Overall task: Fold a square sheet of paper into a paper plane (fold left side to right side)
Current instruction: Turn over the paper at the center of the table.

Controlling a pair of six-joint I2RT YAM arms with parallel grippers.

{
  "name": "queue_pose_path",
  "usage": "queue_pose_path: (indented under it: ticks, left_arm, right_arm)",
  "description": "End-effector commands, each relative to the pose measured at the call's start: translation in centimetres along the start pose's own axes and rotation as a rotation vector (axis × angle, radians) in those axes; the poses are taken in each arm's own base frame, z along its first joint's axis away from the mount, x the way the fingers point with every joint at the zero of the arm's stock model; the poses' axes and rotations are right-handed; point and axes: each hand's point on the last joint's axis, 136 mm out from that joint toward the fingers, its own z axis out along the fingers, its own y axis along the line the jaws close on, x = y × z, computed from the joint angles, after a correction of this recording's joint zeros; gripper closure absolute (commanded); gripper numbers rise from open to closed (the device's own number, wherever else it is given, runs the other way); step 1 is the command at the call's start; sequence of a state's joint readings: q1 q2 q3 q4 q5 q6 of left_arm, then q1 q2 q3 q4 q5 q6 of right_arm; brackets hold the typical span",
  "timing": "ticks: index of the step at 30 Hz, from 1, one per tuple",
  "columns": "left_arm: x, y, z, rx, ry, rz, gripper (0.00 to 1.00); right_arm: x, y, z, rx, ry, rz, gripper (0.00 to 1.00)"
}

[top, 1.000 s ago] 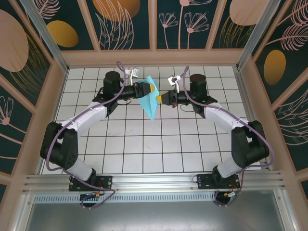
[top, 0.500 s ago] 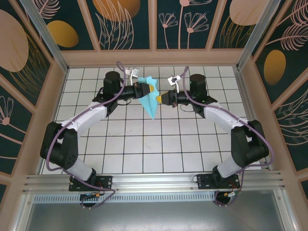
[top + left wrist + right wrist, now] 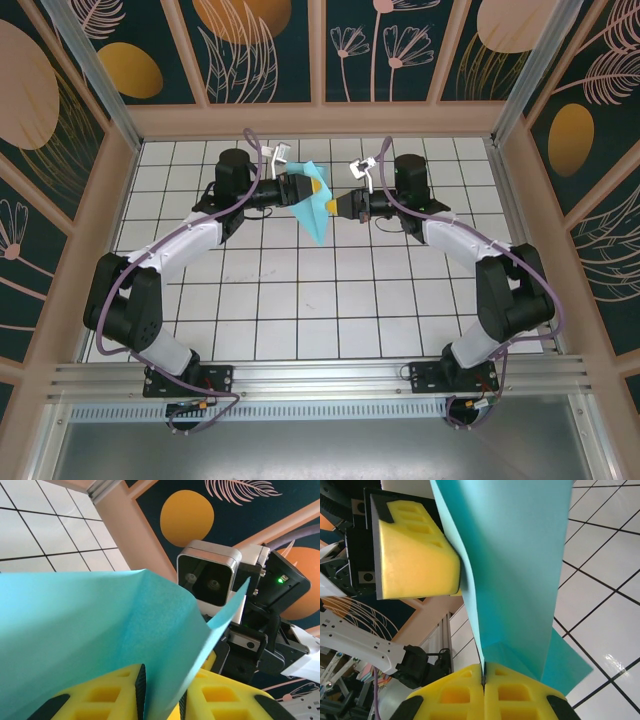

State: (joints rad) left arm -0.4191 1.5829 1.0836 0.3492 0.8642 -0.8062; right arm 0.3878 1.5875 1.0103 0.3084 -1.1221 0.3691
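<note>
Paper comes as a single piece: one light turquoise sheet (image 3: 314, 212), folded into a long angular shape that narrows to a point on the near side. It is up in the air above the white gridded table (image 3: 300, 310). There are two arms and two grippers, and the grippers meet nose to nose over the far middle of the table, one on each side of the sheet.

The right gripper (image 3: 483, 676) has its yellow pads pressed flat together, with only a hairline seam between them. A folded edge of the sheet is nipped in that seam. From there the paper rises away in a tall band, and a smaller flap falls off to the right.

The left gripper (image 3: 161, 695) has its jaws a little apart, and the paper runs up through the narrow gap between them. In the right wrist view one of its pads (image 3: 415, 555) lies against the side of the band. The other pad is hidden behind the sheet, so it may or may not be bearing on the paper.

From above, the left gripper meets the sheet slightly farther back than the right does, and the pointed end hangs free nearer than both. The camera housing on the right wrist (image 3: 207, 580) shows just past the sheet's upper edge.
</note>
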Motion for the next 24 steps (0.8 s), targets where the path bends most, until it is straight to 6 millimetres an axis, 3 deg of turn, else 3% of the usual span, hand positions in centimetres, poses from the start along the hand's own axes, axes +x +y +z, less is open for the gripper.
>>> queue_pose_path:
  ticks: [1,10,17,24]
  left_arm:
    - [0.8,-0.7,0.2,0.055,0.032,0.03,0.73]
    - [1.7,0.6,0.6,0.025,0.077,0.06,0.64]
    - [2.2,1.9,0.9,-0.002,0.101,0.067,0.65]
    - [2.2,1.8,1.0,0.003,0.105,0.065,0.71]
  right_arm:
    - [-0.7,0.8,-0.1,-0.06,0.008,-0.032,0.95]
    - [-0.6,1.2,-0.4,-0.091,0.039,-0.021,0.95]
    - [-0.8,1.1,-0.7,-0.086,0.048,-0.012,0.95]
    - [-0.4,0.4,-0.5,-0.075,0.058,0.005,0.95]
